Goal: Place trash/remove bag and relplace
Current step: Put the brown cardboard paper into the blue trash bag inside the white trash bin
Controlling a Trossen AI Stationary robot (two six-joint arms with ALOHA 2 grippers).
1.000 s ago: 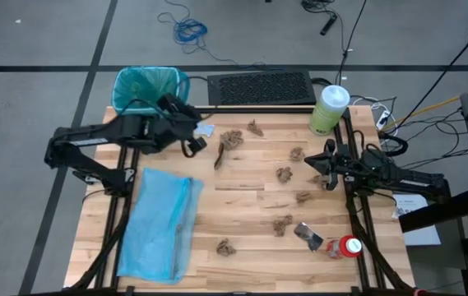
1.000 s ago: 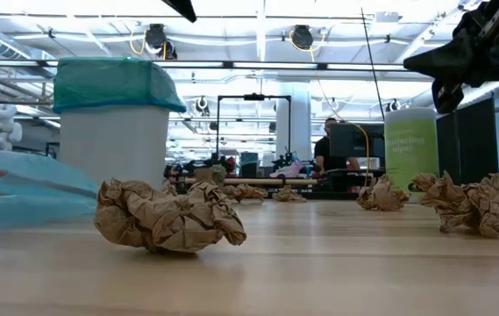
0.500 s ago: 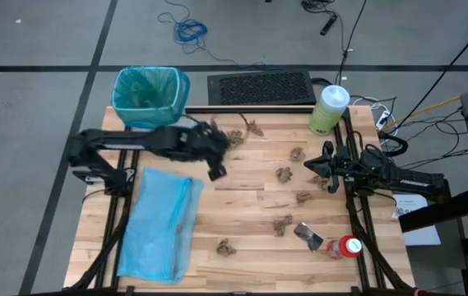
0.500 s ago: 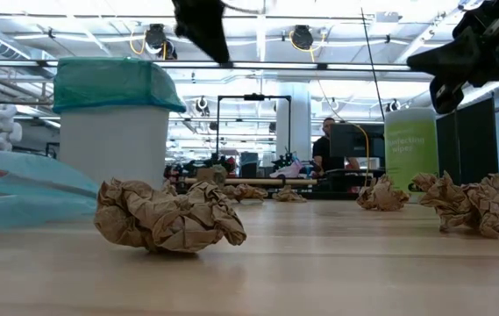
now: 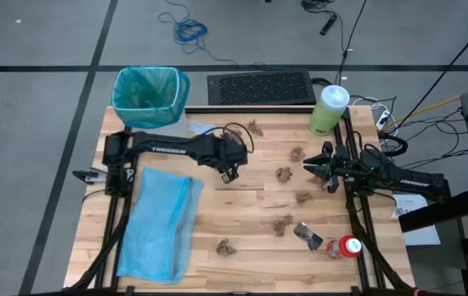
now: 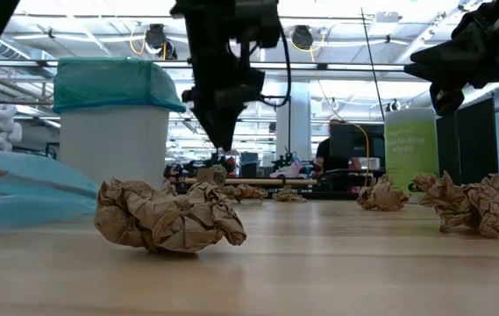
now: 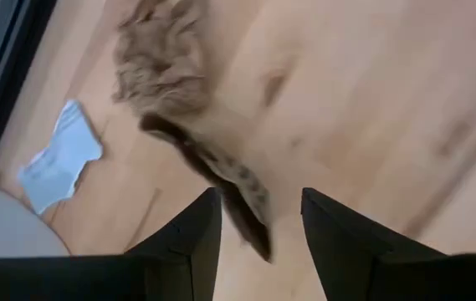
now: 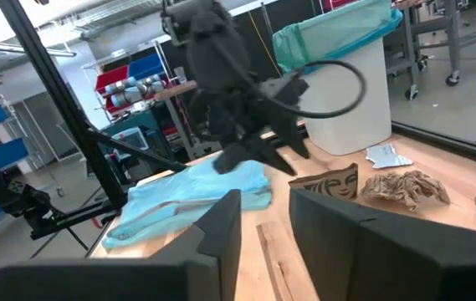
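Above a flat brown wrapper [image 7: 162, 71]: left claw [image 7: 258, 221], fingers apart

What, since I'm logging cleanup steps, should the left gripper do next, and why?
Probably lower the left gripper onto the flat brown wrapper. Its fingers are open, it holds nothing, and it hovers with the wrapper right under its fingertips.

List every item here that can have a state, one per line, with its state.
left gripper: open, above a flat brown wrapper
right gripper: open, empty
bin: upright, lined
teal liner: fitted over the bin's rim
pale blue bag: lying flat on table
green canister: upright, lid on
paper wads: crumpled, scattered on table
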